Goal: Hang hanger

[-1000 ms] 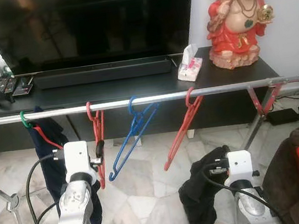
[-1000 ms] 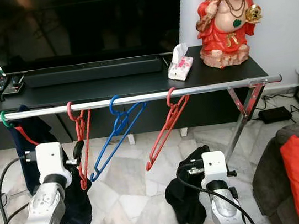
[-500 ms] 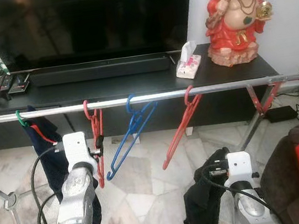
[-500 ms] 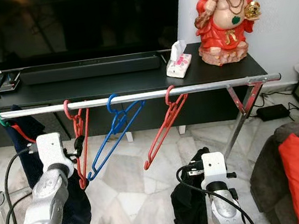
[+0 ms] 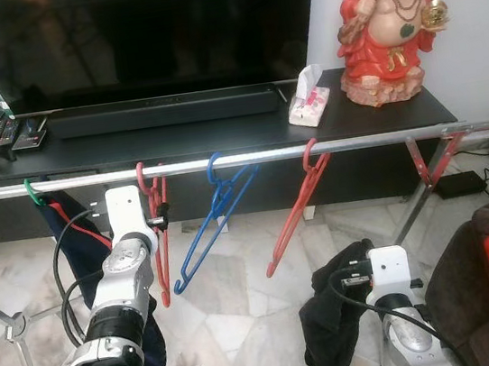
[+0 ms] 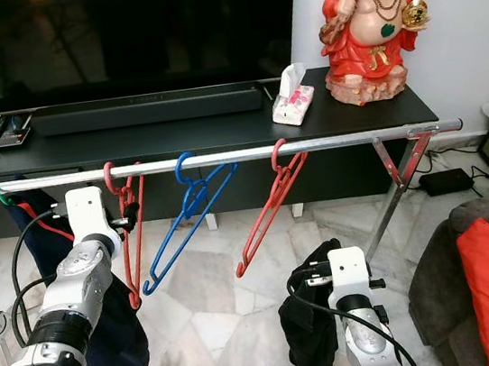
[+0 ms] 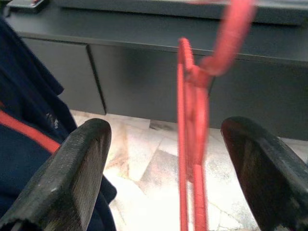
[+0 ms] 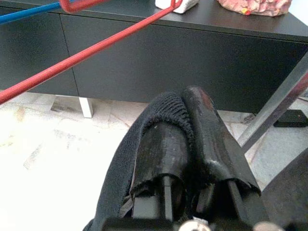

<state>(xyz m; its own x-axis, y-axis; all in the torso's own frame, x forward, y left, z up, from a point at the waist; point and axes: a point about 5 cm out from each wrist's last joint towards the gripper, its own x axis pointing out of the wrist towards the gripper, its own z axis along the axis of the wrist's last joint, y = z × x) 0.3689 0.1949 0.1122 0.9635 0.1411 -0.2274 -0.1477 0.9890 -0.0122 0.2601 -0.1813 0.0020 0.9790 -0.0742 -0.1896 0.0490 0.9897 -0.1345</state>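
Marble floor tiles lie under a polished metal rail [image 5: 241, 159] where the thin red plastic hanger [image 5: 157, 232] hangs, framed by the wide-spread ribbed fingers of the left tool [image 7: 185, 178], while the right tool [image 8: 192, 144] pinches limp black knit cloth [image 5: 332, 316].

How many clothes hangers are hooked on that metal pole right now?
4, maybe more behind the garment. On the rail, from the robot's left: a green-hooked hanger carrying a dark garment, a red hanger by the open left gripper, a blue hanger, another red hanger.
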